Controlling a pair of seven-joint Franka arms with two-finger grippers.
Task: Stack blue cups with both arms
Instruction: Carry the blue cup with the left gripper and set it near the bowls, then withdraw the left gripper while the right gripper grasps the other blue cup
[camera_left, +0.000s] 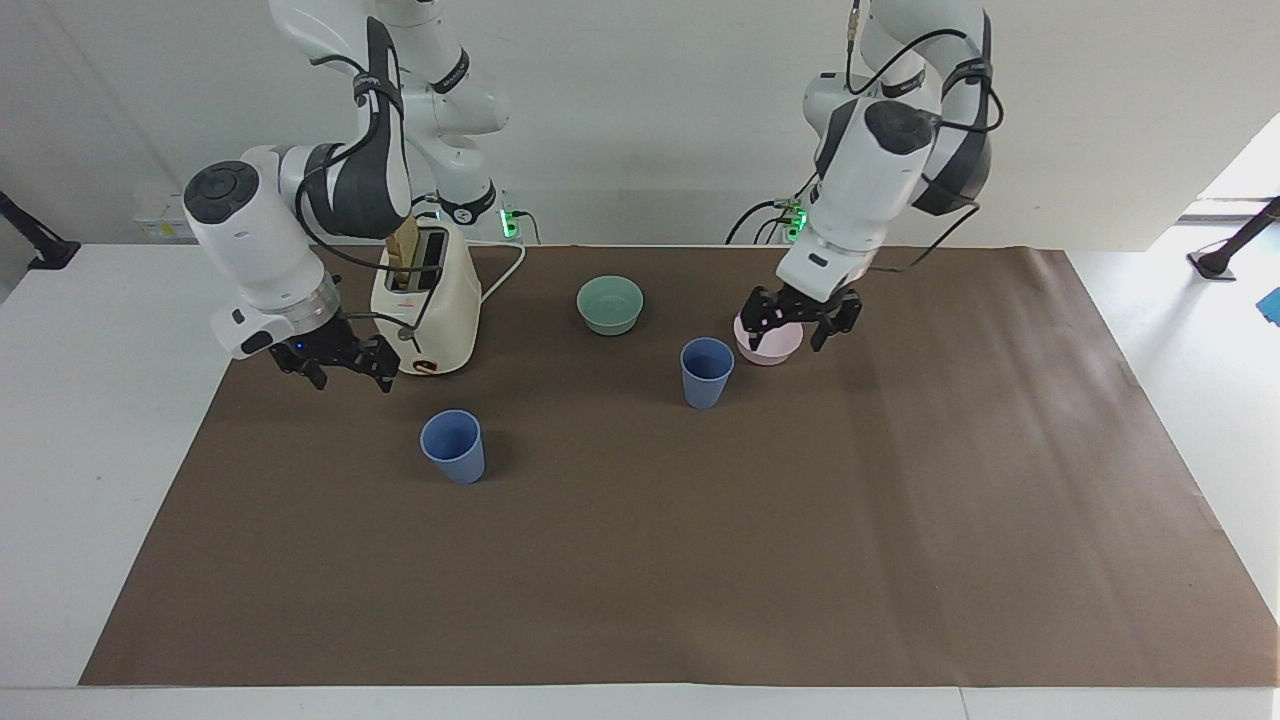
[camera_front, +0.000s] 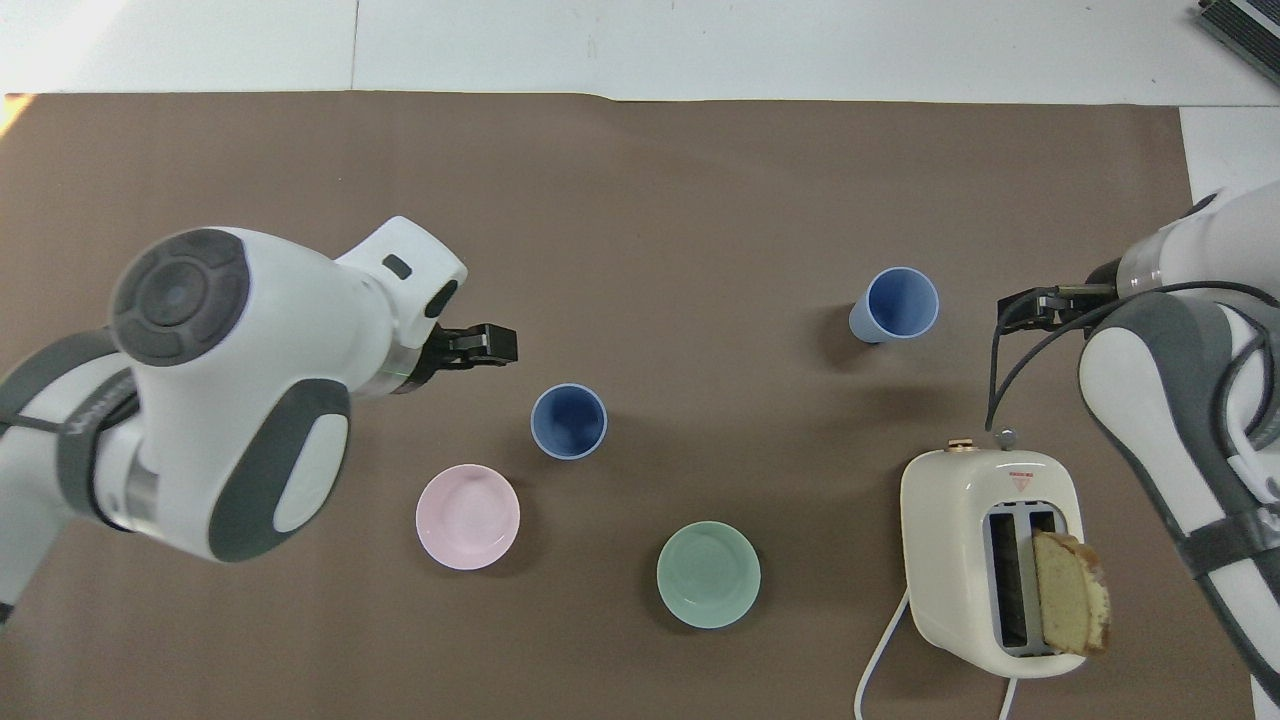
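Note:
Two blue cups stand upright on the brown mat. One cup (camera_left: 707, 372) (camera_front: 568, 421) is mid-table beside the pink bowl. The other cup (camera_left: 453, 446) (camera_front: 895, 305) stands farther from the robots, toward the right arm's end. My left gripper (camera_left: 798, 322) (camera_front: 480, 345) is open and empty, raised beyond the pink bowl, apart from the nearer cup. My right gripper (camera_left: 336, 364) (camera_front: 1028, 305) is open and empty, low beside the toaster, apart from the other cup.
A cream toaster (camera_left: 427, 310) (camera_front: 985, 560) with a bread slice in one slot stands toward the right arm's end, its white cord trailing toward the robots. A teal bowl (camera_left: 610, 303) (camera_front: 708, 574) and a pink bowl (camera_left: 768, 346) (camera_front: 467, 516) sit near the robots.

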